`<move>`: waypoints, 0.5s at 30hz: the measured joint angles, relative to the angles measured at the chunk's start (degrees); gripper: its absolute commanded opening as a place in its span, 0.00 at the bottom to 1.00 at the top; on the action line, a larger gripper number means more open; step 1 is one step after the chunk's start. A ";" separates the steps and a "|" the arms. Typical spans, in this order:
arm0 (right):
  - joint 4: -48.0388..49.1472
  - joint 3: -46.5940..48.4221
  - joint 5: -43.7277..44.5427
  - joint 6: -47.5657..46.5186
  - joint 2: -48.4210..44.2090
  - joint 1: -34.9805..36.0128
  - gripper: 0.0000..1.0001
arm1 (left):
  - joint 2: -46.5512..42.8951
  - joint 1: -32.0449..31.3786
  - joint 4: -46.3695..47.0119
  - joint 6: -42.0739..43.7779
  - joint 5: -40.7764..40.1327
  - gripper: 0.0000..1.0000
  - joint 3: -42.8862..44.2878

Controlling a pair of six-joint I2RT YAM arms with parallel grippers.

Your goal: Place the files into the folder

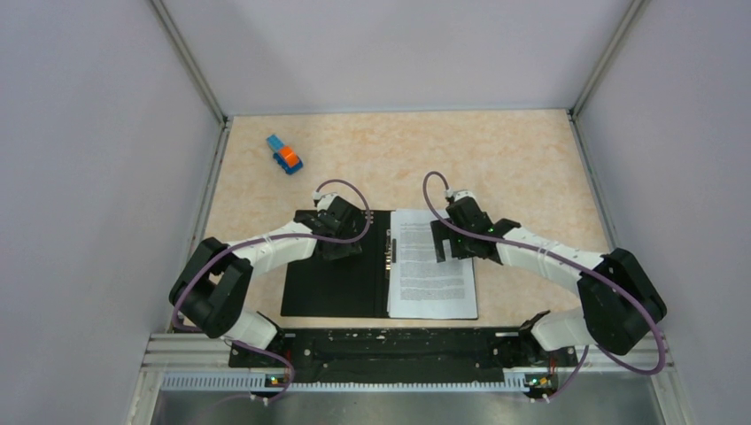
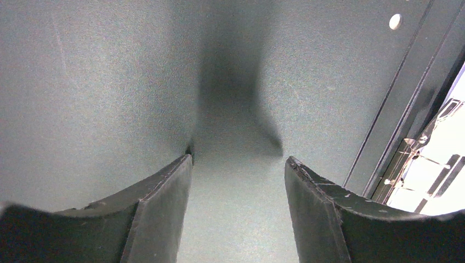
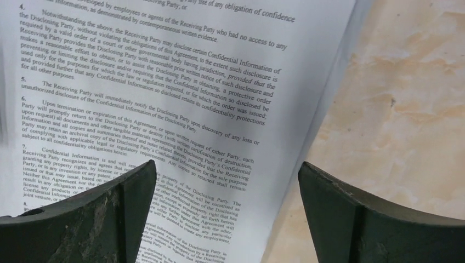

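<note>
The folder (image 1: 332, 288) lies open at the table's middle, black inside up, with its metal spine clip (image 1: 390, 252) down the centre. The files (image 1: 434, 283), white sheets of black text, lie on its right half. My left gripper (image 1: 341, 232) is open, low over the folder's left inner face (image 2: 109, 82), holding nothing; the clip shows at the right edge (image 2: 422, 164) of the left wrist view. My right gripper (image 1: 452, 239) is open over the top of the files (image 3: 164, 109), straddling their right edge, with one finger over bare table.
A small blue-and-orange toy block (image 1: 284, 153) lies at the far left of the beige table (image 1: 514, 150). Grey walls close in the left, right and back. A black rail (image 1: 390, 347) runs along the near edge between the arm bases.
</note>
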 measured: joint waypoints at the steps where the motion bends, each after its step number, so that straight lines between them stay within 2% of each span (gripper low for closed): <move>1: -0.28 0.20 0.24 0.11 0.00 -0.35 0.99 | 0.00 0.00 0.00 0.02 0.00 0.68 0.00; 8: -4.59 1.86 2.43 0.28 -1.42 -3.32 0.97 | -0.02 0.00 0.00 0.50 0.15 0.68 0.07; 11: -6.49 3.82 2.38 0.46 -3.13 -3.63 0.87 | -0.22 0.00 -0.13 0.87 0.46 0.68 0.15; 15: -6.86 7.08 2.01 3.26 -3.78 -0.96 0.57 | -1.53 0.00 -0.76 1.49 0.61 0.68 0.72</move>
